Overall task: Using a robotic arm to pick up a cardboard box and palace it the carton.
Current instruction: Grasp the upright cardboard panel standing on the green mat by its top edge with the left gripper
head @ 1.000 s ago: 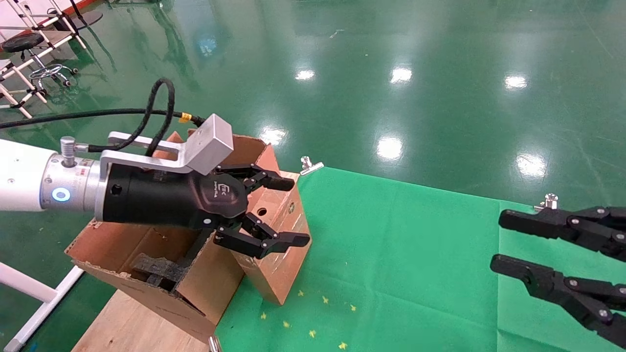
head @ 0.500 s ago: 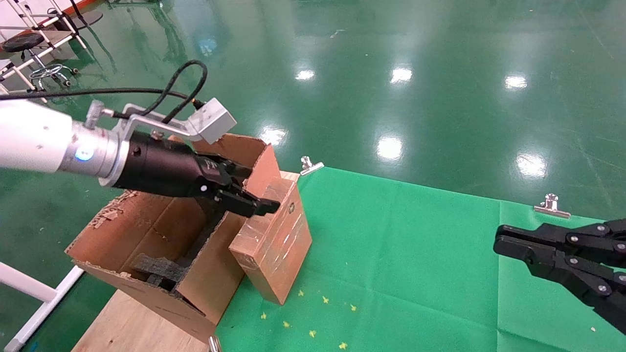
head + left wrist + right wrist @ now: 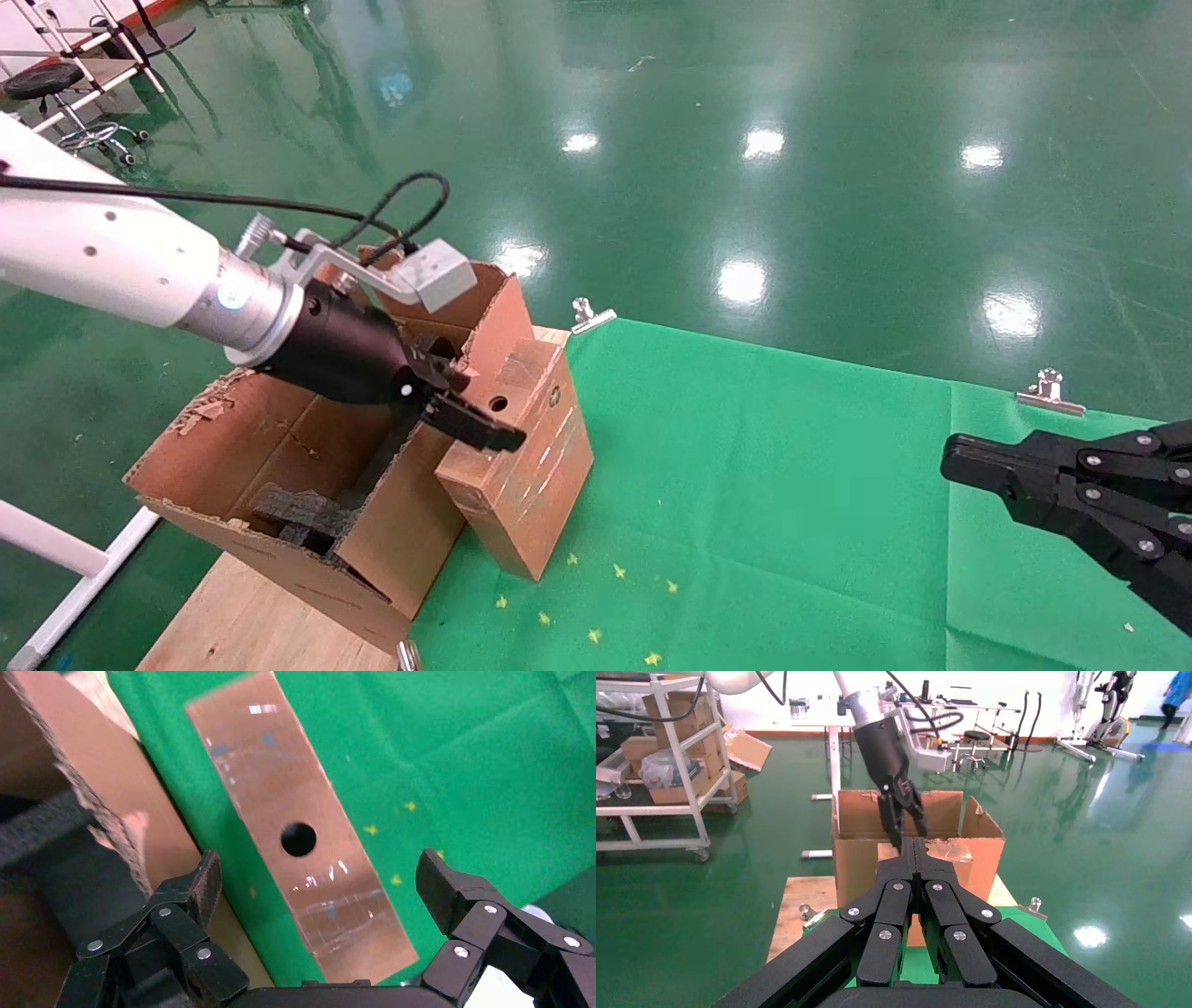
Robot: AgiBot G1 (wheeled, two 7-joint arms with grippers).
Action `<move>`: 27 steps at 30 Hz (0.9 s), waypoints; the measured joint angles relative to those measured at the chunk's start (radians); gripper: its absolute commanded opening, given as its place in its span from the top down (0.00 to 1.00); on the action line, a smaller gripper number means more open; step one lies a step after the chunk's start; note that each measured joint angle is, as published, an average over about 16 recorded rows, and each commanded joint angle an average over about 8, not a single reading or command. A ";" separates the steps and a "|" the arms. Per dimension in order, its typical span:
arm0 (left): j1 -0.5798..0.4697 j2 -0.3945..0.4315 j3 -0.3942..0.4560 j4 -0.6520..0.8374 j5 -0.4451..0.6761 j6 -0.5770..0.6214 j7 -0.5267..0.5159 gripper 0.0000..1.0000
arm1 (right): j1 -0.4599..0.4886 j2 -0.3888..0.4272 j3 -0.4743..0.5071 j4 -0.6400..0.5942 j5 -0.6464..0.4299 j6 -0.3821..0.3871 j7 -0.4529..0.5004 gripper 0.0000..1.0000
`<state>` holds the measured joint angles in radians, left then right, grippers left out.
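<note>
Now, left gripper (image 3: 316,881): fingers spread wide, one fingertip (image 3: 208,876) by the carton wall, the other (image 3: 434,879) over the green cloth; nothing held; in the wrist view the box's holed face lies between them.
Change: a second ago this gripper was level and open in front of the box; since then the robotic arm (image 3: 102,256) has pitched it nose-down and drawn it back toward the carton side, so that it now points at the box top rather than past it.
Cardboard box (image 3: 521,447): standing on the green cloth (image 3: 792,485), leaning close against the carton's outer wall; round hole (image 3: 299,839) facing up toward the gripper; not lifted.
Carton (image 3: 279,466): flaps upright, black foam (image 3: 298,513) inside, on a wooden board (image 3: 242,615) at the cloth's edge.
Meaning: by my judgement this is alignment for the grasp; the pick is not yet made and placing lies wholly ahead; the finger nearest the carton has little room and may catch the flap.
Right gripper (image 3: 916,857): fingers closed together, empty; parked at the cloth's far right, having shifted only slightly.
Surroundings: metal clips (image 3: 590,315) pinning the cloth; glossy green floor (image 3: 745,140).
</note>
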<state>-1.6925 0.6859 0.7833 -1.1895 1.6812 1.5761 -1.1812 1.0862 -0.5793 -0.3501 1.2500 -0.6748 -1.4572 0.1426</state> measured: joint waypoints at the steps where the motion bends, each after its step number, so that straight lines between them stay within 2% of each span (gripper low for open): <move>1: -0.002 0.003 0.010 0.005 -0.001 -0.001 -0.001 0.00 | 0.000 0.000 0.000 0.000 0.000 0.000 0.000 1.00; 4: -0.007 0.012 0.038 0.017 -0.003 -0.004 -0.004 0.00 | 0.000 0.000 0.000 0.000 0.000 0.000 0.000 1.00; 5: -0.009 0.015 0.047 0.020 -0.003 -0.005 -0.004 0.00 | 0.000 0.000 0.000 0.000 0.000 0.000 0.000 0.94; 10: -0.014 0.028 0.081 0.030 0.004 -0.010 -0.001 0.01 | 0.000 0.000 0.000 0.000 0.000 0.000 0.000 0.32; 11: -0.015 0.031 0.087 0.031 0.006 -0.011 0.000 0.08 | 0.000 0.000 0.000 0.000 0.000 0.000 0.000 0.19; 12: -0.016 0.033 0.091 0.032 0.009 -0.012 0.001 0.21 | 0.000 0.000 0.000 0.000 0.000 0.000 0.000 0.07; 13: -0.017 0.035 0.096 0.033 0.012 -0.013 0.001 0.33 | 0.000 0.000 0.000 0.000 0.000 0.000 0.000 0.00; 18: -0.021 0.041 0.110 0.036 0.024 -0.014 0.005 0.95 | 0.000 0.000 0.000 0.000 0.000 0.000 0.000 0.00; 19: -0.021 0.042 0.112 0.036 0.025 -0.014 0.006 1.00 | 0.000 0.000 0.000 0.000 0.000 0.000 0.000 0.00; 27: -0.022 0.042 0.112 0.036 0.026 -0.013 0.006 1.00 | 0.000 0.000 0.000 0.000 0.000 0.000 0.000 0.00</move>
<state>-1.7145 0.7284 0.8956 -1.1540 1.7075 1.5629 -1.1751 1.0859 -0.5792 -0.3501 1.2496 -0.6747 -1.4568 0.1425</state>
